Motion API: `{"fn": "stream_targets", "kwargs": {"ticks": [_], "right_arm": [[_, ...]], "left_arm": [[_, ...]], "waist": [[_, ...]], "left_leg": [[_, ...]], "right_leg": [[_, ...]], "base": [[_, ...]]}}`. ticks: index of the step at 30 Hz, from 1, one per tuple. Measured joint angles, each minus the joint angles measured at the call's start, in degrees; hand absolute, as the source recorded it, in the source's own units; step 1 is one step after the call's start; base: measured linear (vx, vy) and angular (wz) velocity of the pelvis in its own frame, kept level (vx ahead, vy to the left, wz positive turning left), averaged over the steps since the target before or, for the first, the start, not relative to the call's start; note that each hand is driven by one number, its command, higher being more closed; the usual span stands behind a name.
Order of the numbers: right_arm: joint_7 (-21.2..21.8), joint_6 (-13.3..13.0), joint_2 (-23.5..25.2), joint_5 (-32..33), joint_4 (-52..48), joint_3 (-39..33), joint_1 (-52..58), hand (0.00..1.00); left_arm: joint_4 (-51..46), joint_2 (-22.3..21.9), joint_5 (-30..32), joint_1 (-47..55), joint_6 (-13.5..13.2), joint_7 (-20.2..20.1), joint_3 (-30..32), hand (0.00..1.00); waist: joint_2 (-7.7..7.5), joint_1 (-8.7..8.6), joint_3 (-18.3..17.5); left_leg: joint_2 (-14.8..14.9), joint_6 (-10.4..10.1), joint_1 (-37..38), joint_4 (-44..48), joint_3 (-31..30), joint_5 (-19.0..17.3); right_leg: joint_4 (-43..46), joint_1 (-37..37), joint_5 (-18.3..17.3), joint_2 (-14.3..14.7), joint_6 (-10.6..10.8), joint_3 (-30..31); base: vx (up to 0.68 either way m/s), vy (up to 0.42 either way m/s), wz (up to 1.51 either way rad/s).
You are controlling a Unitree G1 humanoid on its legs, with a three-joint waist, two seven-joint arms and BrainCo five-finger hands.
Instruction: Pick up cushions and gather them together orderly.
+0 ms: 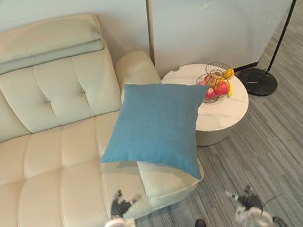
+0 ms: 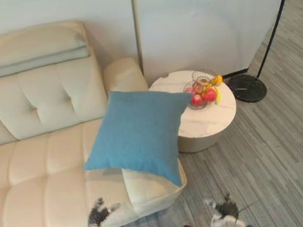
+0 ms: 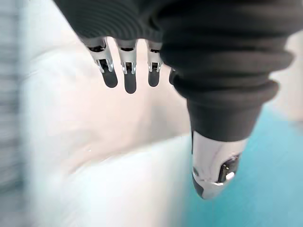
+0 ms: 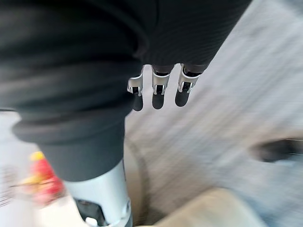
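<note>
The cream sofa [image 1: 44, 166] takes up the left and middle of the scene, its tufted back against the far wall and its padded arm at the right end. Grey striped floor [image 1: 296, 141] runs along the near edge and out to the right.

The blue cushion [image 1: 154, 127], the one cushion in sight, lies at the sofa's right end. It is tilted like a diamond, propped on the arm and the seat, and its near corner hangs past the seat's front edge. It looks dropped there rather than placed, so I judge it still has to be picked up and set in order.

Just right of the sofa arm stands a round white side table. The cushion's right corner overlaps its edge in the head views, but I cannot tell whether they touch. A black floor lamp [image 1: 258, 81] stands farther right, with its pole leaning up and away. A wire fruit basket [image 1: 216, 82] sits on the side table near the cushion, so a careless lift could knock it.

The left hand [image 1: 119, 205] hovers at the seat's near edge, just short of the cushion, with its fingers [image 3: 128, 78] straight, spread and empty. The right hand [image 1: 244, 197] hangs over the floor near the side table, and its fingers [image 4: 158, 92] are likewise straight and hold nothing.
</note>
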Motion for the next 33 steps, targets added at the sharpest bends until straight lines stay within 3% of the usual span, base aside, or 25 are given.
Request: {"fn": "stream_targets", "kwargs": {"ticks": [1,10,20,27,33], "right_arm": [[0.03,-0.79,-1.93,-0.10,-1.22,-0.06,-2.11,0.00],[0.70,-1.15,-3.99,0.00,-3.63,3.09,-9.28,0.00],[1.39,-1.56,-6.21,5.01,-3.40,9.57,-26.74,0.00],[0.72,-2.29,-7.21,7.31,-2.51,14.36,-34.90,0.00],[0.26,-3.37,-7.05,9.03,1.15,18.49,-40.51,0.00]], "left_arm": [[-2.43,1.36,-0.28,-0.49,-0.21,0.99,1.74,0.00],[-5.57,3.98,-1.10,-7.97,-1.20,4.82,6.07,0.00],[-1.75,14.15,-2.12,-30.15,-1.37,8.92,6.45,0.00],[1.80,18.94,-3.47,-39.71,-1.69,9.95,6.29,0.00],[4.42,19.16,-4.59,-47.48,-2.61,9.93,1.70,0.00]], "waist": [[0.00,-0.10,0.03],[0.10,-0.10,1.21],[0.18,1.07,11.28],[0.39,1.41,17.01],[0.40,1.07,18.11]], "left_leg": [[-0.44,0.17,-0.85,-0.07,-0.17,0.10],[-0.94,0.69,-2.22,-0.85,-1.74,0.05],[-1.74,1.31,-15.86,8.66,-3.30,0.42],[-1.38,1.63,-22.39,14.74,-4.23,0.21],[-1.01,1.92,-27.11,16.69,-4.89,-0.05]], "right_leg": [[-0.57,-0.63,0.31,-0.25,0.05,0.01],[-0.59,-2.70,1.18,-0.48,-0.41,-0.08],[-0.57,-12.54,10.03,-1.82,-2.20,1.24],[4.68,-18.59,9.99,-1.98,-2.19,1.48],[8.03,-23.82,9.40,-1.94,-2.46,1.94]], "base": [[0.04,0.031,0.02],[0.03,0.009,-0.03],[-0.06,0.053,-0.03],[-0.06,0.031,0.01],[-0.11,-0.015,0.01]]}}
